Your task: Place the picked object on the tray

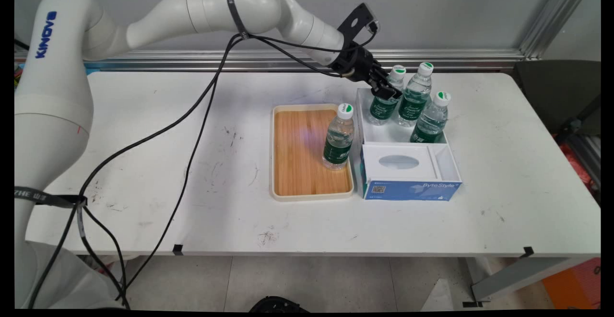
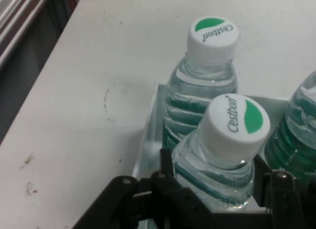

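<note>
The pincer [image 1: 387,91] is hiding the neck of the leftmost bottle [image 1: 383,108]; in the hand view, the picture's right edge is cutting off a third bottle [image 2: 296,135] beside it.

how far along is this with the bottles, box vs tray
Looks done: one bottle stands upright on the wooden tray. In hand: the gripper is at the back-left bottle in the white box. Probably left: that one and two more bottles there.

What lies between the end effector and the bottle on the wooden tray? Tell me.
In the main view: the white bin's left wall and the tray's rim.
</note>
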Action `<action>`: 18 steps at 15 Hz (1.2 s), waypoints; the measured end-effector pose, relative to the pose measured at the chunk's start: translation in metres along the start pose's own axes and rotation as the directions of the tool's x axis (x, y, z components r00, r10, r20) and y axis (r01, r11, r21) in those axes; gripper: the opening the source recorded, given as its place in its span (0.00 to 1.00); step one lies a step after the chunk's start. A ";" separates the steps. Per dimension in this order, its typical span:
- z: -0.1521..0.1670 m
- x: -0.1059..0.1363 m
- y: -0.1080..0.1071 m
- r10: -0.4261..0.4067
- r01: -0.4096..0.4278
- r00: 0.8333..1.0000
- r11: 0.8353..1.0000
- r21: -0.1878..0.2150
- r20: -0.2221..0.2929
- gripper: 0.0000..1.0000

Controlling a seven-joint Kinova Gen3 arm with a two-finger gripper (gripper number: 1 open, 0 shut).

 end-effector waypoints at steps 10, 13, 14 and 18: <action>-0.031 0.020 0.002 0.039 -0.039 0.999 0.999 0.009 -0.038 0.00; -0.056 0.035 0.005 0.044 -0.043 0.997 0.999 0.014 -0.068 0.00; -0.068 0.040 0.007 0.041 -0.040 0.996 0.999 0.012 -0.077 0.00; -0.101 0.049 0.012 0.025 -0.024 0.996 1.000 0.005 -0.087 0.00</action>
